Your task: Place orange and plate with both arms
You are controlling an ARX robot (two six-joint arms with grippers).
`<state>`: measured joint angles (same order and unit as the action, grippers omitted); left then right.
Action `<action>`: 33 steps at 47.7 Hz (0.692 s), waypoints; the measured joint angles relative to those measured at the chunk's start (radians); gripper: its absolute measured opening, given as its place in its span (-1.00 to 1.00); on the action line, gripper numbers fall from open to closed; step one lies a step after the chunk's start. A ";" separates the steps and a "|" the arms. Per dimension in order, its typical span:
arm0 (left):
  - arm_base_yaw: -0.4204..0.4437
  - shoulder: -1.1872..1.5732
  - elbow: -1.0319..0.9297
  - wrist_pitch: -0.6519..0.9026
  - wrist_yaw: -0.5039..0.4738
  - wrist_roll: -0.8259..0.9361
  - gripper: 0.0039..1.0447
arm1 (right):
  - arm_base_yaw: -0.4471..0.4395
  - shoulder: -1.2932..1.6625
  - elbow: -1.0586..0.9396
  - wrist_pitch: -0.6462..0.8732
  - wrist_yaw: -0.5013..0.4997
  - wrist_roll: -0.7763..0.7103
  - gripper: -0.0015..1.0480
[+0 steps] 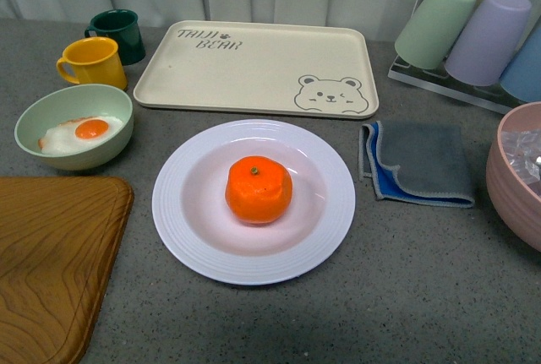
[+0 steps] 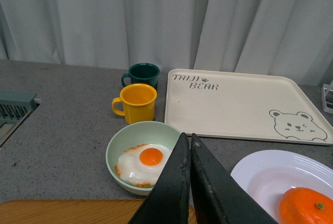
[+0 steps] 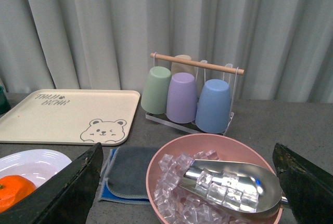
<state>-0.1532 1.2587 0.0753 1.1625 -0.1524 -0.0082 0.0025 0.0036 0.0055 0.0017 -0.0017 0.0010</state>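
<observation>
The orange (image 1: pixel 259 188) sits in the middle of the white ridged plate (image 1: pixel 182 212) at the centre of the grey table. It also shows in the left wrist view (image 2: pixel 307 206) on the plate (image 2: pixel 260 174), and at the edge of the right wrist view (image 3: pixel 13 190) on the plate (image 3: pixel 39 161). Neither arm shows in the front view. My left gripper (image 2: pixel 187 138) is shut and empty, held above the table between the green bowl and the plate. My right gripper (image 3: pixel 187 156) is wide open and empty, above the pink bowl.
A cream bear tray (image 1: pixel 254 64) lies behind the plate. A pale green bowl with a fried egg (image 1: pixel 74 125), a yellow mug (image 1: pixel 93 62) and a dark green mug (image 1: pixel 118 35) stand at the left. A wooden board (image 1: pixel 46 271), a grey-blue cloth (image 1: pixel 418 161), a pink ice bowl with a scoop (image 3: pixel 218 182) and a cup rack (image 3: pixel 187 94) stand around.
</observation>
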 joint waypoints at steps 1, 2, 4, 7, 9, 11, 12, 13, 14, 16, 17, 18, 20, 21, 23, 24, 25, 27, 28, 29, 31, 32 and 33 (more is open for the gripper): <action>0.005 -0.020 -0.005 -0.014 0.006 0.000 -0.93 | 0.000 0.000 0.000 0.000 0.000 0.000 0.82; 0.010 -0.040 -0.011 -0.028 0.011 0.000 -0.93 | 0.000 0.000 0.000 0.000 0.000 0.000 0.82; 0.019 -0.090 -0.014 -0.079 0.021 0.000 -0.93 | 0.000 0.000 0.000 0.000 0.000 0.000 0.82; 0.030 -0.183 -0.014 -0.183 0.034 0.000 -0.93 | 0.000 0.000 0.000 0.000 0.000 0.000 0.82; 0.038 -0.237 -0.016 -0.226 0.044 0.000 -0.93 | 0.000 0.000 0.000 0.000 0.000 0.000 0.82; 0.045 -0.283 -0.020 -0.257 0.051 0.000 -0.93 | 0.000 0.000 0.000 0.000 0.000 0.000 0.82; 0.051 -0.312 -0.025 -0.277 0.054 0.000 -0.93 | 0.000 0.000 0.000 0.000 0.000 0.000 0.82; 0.055 -0.331 -0.029 -0.291 0.057 0.000 -0.93 | 0.000 0.000 0.000 0.000 0.000 0.000 0.82; 0.060 -0.357 -0.034 -0.312 0.061 0.000 -0.93 | 0.000 0.000 0.000 0.000 0.000 0.000 0.82; 0.092 -0.399 -0.042 -0.348 0.113 0.000 -0.93 | 0.000 0.000 0.000 0.000 0.000 0.000 0.82; 0.101 -0.407 -0.043 -0.356 0.126 0.000 -0.93 | 0.000 0.000 0.000 0.000 0.000 0.000 0.82; 0.116 -0.421 -0.047 -0.369 0.135 0.001 -0.93 | 0.000 0.000 0.000 0.000 0.000 0.000 0.82; 0.134 -0.451 -0.052 -0.394 0.145 0.001 -0.93 | 0.000 0.000 0.000 0.000 0.000 0.000 0.82; 0.138 -0.459 -0.053 -0.400 0.145 0.001 -0.93 | 0.000 0.000 0.000 0.000 0.000 0.000 0.82; 0.148 -0.490 -0.054 -0.428 0.145 0.001 -0.93 | 0.000 0.000 0.000 0.000 0.000 0.000 0.82; 0.149 -0.506 -0.054 -0.440 0.145 0.001 -0.93 | 0.000 0.000 0.000 0.000 0.001 0.000 0.82; 0.150 -0.522 -0.054 -0.453 0.147 0.001 -0.93 | 0.000 0.000 0.000 0.000 0.000 0.000 0.82; 0.150 -0.553 -0.055 -0.478 0.149 0.001 -0.93 | 0.000 0.000 0.000 0.000 0.000 0.000 0.82; 0.150 -0.575 -0.055 -0.498 0.151 0.001 -0.93 | 0.000 0.000 0.000 0.000 0.000 0.000 0.82; 0.150 -0.589 -0.055 -0.511 0.151 0.001 -0.93 | 0.000 0.000 0.000 0.000 0.000 0.000 0.82; 0.150 -0.617 -0.055 -0.537 0.151 0.001 -0.93 | 0.000 0.000 0.000 0.000 0.000 0.000 0.82; 0.150 -0.631 -0.055 -0.550 0.151 0.001 -0.93 | 0.000 0.000 0.000 0.000 0.000 0.000 0.82; 0.150 -0.644 -0.055 -0.562 0.151 0.001 -0.93 | 0.000 0.000 0.000 0.000 0.000 0.000 0.82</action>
<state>-0.0029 0.6144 0.0204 0.6006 -0.0017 -0.0071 0.0025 0.0036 0.0055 0.0017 -0.0013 0.0010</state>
